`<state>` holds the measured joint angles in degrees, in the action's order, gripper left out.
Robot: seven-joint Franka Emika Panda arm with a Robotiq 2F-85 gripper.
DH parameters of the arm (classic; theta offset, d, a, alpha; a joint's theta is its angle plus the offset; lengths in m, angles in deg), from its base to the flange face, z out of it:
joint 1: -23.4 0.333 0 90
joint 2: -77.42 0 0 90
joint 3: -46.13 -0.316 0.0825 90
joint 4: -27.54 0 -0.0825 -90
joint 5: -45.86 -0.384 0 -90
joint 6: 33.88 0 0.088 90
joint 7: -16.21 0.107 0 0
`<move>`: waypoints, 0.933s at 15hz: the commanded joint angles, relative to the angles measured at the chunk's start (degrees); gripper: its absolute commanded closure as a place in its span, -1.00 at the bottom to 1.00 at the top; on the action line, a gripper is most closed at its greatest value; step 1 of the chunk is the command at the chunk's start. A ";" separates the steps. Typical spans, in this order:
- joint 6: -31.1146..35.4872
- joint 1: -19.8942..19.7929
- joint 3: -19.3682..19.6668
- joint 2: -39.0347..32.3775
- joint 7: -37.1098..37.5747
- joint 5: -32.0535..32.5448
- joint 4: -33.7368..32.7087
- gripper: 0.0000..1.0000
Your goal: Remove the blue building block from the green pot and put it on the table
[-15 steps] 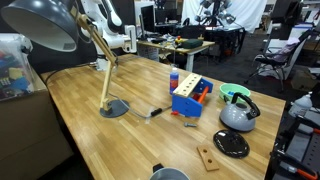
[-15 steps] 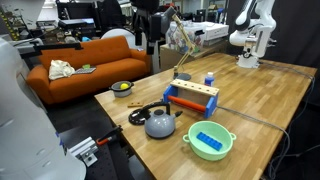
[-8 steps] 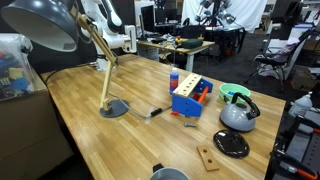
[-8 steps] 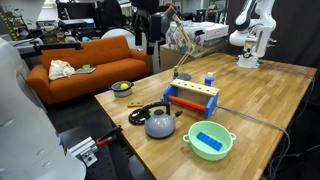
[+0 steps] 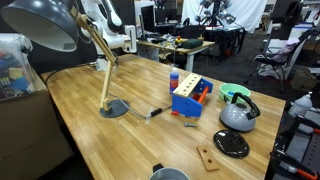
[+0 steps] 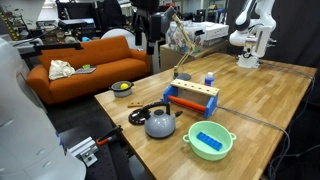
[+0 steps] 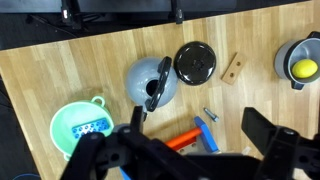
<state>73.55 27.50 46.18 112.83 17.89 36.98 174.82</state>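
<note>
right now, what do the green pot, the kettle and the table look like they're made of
Green pot: likely plastic, going by its bright uniform green and matte look.
Kettle: looks like metal, grey with a soft sheen; the black handle is probably plastic.
Table: wood or veneer, light brown with visible plank grain.

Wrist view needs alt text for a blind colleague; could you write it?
A blue building block lies inside the green pot at lower left on the wooden table, beside a grey kettle. The gripper, fingers open, fills the bottom edge.
</note>
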 commanded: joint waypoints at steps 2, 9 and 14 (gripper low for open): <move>-0.17 -0.65 -0.54 -0.02 -0.31 -0.30 -0.10 -1.00; -0.17 -0.65 -0.54 -0.02 -0.31 -0.30 -0.10 -1.00; 1.63 -3.54 0.97 -6.35 3.65 -1.21 -3.76 -1.00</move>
<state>74.62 26.06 46.56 111.48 19.49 36.97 174.18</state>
